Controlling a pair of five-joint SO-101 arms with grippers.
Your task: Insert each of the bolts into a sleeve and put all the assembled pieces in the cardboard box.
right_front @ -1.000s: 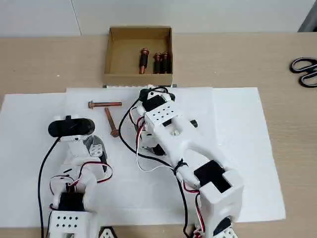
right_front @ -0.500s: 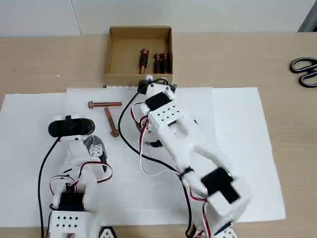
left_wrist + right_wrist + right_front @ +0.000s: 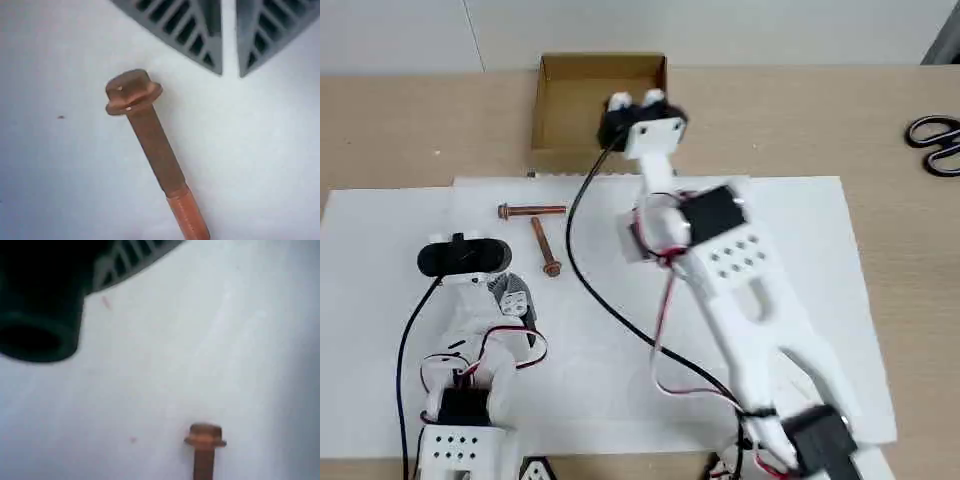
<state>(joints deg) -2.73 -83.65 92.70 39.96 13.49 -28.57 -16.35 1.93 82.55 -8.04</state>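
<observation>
Two loose copper bolts lie on the white sheet: one [image 3: 532, 210] lies crosswise, the other [image 3: 545, 247] [image 3: 150, 145] points its head toward my left gripper. That gripper [image 3: 510, 296] [image 3: 229, 45] rests low on the sheet just short of the bolt head, its grey fingers [image 3: 190, 30] almost together with nothing between them. My right arm [image 3: 720, 260] stretches over the sheet, its wrist above the near wall of the cardboard box [image 3: 545, 100]. In the right wrist view a black sleeve [image 3: 37, 325] hangs by a grey finger [image 3: 135, 257], above a bolt head [image 3: 205, 436]. The arm hides the box's contents.
The white sheet [image 3: 800, 260] covers most of the wooden table. Scissors [image 3: 935, 143] lie at the far right edge. A cable trails from my right arm across the sheet's middle.
My right arm has lifted off the sheet and swung toward the box, now covering the assembled pieces inside it. The left arm and both loose bolts have not moved.
</observation>
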